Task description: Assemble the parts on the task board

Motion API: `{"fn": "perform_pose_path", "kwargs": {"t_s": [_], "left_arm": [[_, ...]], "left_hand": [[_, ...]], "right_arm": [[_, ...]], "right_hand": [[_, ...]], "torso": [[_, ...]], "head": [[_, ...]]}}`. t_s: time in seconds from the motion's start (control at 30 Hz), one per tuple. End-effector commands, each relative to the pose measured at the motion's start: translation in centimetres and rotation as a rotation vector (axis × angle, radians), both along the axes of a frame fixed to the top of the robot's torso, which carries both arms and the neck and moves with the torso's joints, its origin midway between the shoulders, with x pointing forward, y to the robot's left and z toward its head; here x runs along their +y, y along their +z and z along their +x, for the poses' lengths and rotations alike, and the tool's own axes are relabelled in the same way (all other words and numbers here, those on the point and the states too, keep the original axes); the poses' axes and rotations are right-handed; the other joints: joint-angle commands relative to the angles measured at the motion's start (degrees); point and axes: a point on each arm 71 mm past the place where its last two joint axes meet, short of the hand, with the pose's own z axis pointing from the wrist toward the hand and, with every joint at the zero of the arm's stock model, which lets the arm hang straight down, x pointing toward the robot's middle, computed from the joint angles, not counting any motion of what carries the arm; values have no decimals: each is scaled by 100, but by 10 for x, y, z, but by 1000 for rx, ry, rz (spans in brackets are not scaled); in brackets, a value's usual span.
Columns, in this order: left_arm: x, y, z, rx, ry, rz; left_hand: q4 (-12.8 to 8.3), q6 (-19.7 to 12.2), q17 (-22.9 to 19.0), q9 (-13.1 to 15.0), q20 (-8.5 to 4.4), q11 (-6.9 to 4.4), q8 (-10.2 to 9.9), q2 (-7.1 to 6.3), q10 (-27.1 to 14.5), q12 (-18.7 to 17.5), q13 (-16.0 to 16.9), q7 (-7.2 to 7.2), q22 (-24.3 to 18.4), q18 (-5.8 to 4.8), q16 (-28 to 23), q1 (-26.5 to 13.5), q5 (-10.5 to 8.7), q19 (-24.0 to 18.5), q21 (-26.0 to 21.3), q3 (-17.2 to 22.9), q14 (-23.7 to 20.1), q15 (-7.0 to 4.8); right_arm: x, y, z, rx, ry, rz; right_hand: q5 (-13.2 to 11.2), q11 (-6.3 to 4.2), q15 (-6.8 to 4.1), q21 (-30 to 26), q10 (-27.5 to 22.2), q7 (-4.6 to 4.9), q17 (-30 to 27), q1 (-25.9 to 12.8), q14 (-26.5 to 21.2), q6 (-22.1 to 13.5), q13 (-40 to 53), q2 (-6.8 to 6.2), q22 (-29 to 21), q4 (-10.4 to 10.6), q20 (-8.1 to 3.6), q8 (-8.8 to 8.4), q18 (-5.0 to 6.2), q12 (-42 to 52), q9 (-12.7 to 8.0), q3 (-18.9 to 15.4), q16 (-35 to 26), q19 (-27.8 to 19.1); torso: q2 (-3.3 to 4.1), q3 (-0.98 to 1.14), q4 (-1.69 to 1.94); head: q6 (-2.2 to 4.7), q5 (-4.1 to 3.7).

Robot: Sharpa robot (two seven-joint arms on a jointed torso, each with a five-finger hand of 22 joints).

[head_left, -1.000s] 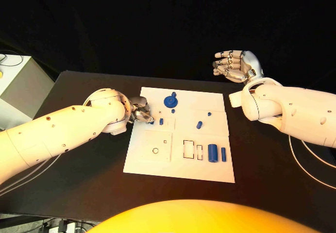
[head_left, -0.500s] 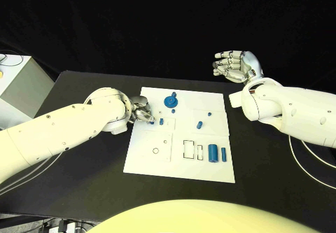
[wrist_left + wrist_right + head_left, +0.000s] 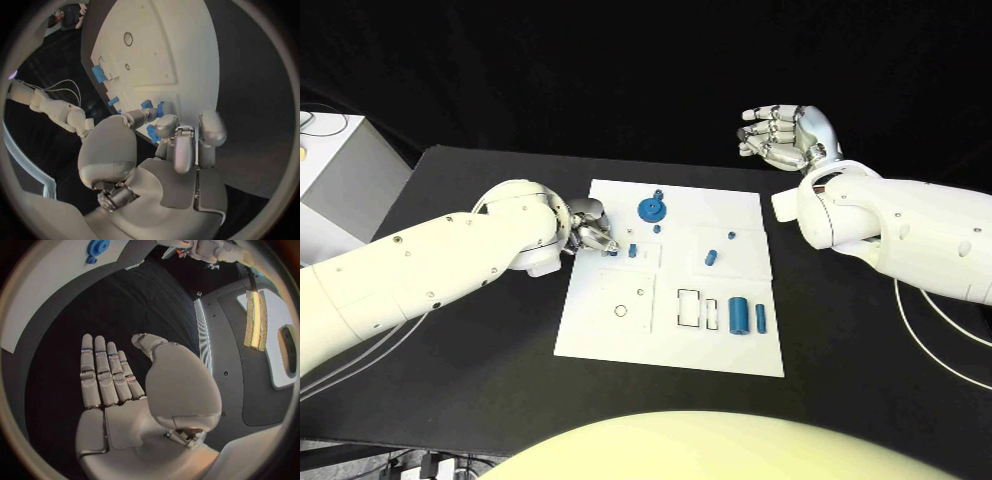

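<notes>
Your left hand (image 3: pixel 589 228) was held above the task board's (image 3: pixel 625 335) left edge, fingers closed around a small blue part (image 3: pixel 152 132) mostly hidden by them, while your right hand (image 3: pixel 783 135) hovered spread and empty beyond the far edge.

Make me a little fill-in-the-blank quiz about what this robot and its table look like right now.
1. The white task board lies on a ____ table.
2. The small parts, like the gear, are coloured ____.
3. The hand working at the board's edge is the robot's ____ hand.
4. The right hand, held away from the board, holds ____.

Missing words: black; blue; left; nothing
</notes>
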Motion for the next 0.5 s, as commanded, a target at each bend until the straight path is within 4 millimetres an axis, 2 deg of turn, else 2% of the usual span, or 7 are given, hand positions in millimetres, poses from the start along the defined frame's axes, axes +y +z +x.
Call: {"fn": "perform_pose_path", "kwargs": {"t_s": [0.03,0.5], "left_arm": [[-3,-6,-4,34,-35,21],[0,-5,-2,4,-26,37]], "left_hand": [[-536,347,1509,-2,-4,-24,7,124,65,-31,1,-306,0,-68,18,178,27,50,24,507,583,-35],[-535,352,1509,-7,-4,-26,3,131,64,-40,-6,-307,14,-71,18,189,44,59,30,514,583,-36]], "right_arm": [[2,0,0,-2,18,1],[1,0,0,-2,18,1]], "right_hand": [[33,35,30,-3,-2,397,-10,-33,22,50,-9,17,-4,-11,32,-24,30,-32,-7,-29,-28,-2],[45,36,31,-3,-4,398,-15,-39,23,50,-9,22,-14,-10,33,-26,30,-32,-9,-32,-31,-2]], "torso": [[2,-1,2],[3,-3,0]], "head": [[0,4],[0,5]]}}
